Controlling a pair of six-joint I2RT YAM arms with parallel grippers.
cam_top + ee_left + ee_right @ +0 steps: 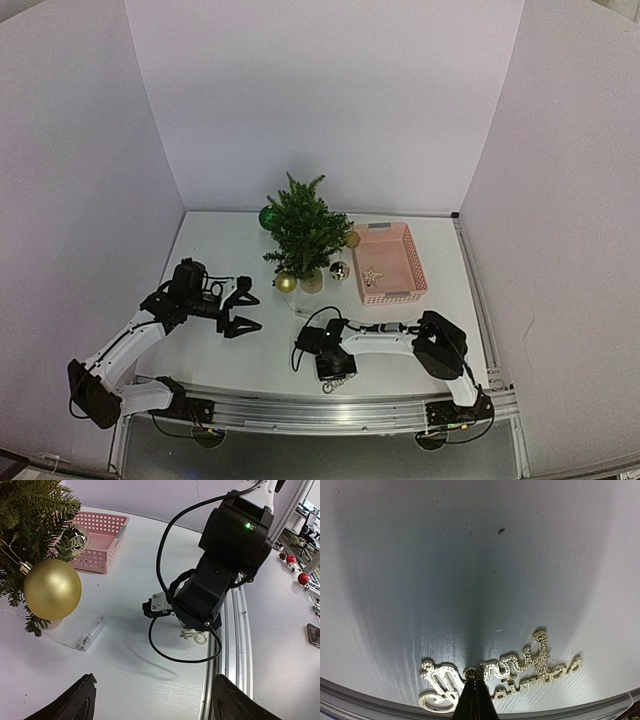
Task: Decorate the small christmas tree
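The small christmas tree (305,233) stands upright on its pale pot at the back middle of the bench (220,260). A gold ball (52,589) hangs low on its front and a green ball (267,217) sits behind its left side. A pink basket (392,297) lies just to its right. The right tool (474,694) is down at the near edge of the bench, pinched narrow on the small loop of a glitter lettering ornament (520,672). The ornament lies flat, with its length along that edge. From this tool the tree lies straight away toward the back and slightly left, well apart, its long axis vertical. So the ornament would need to be lifted and carried forward up to a branch. The left tool (247,311) hovers wide and holds nothing. It is front-left of the tree and somewhat nearer to it than the right one.
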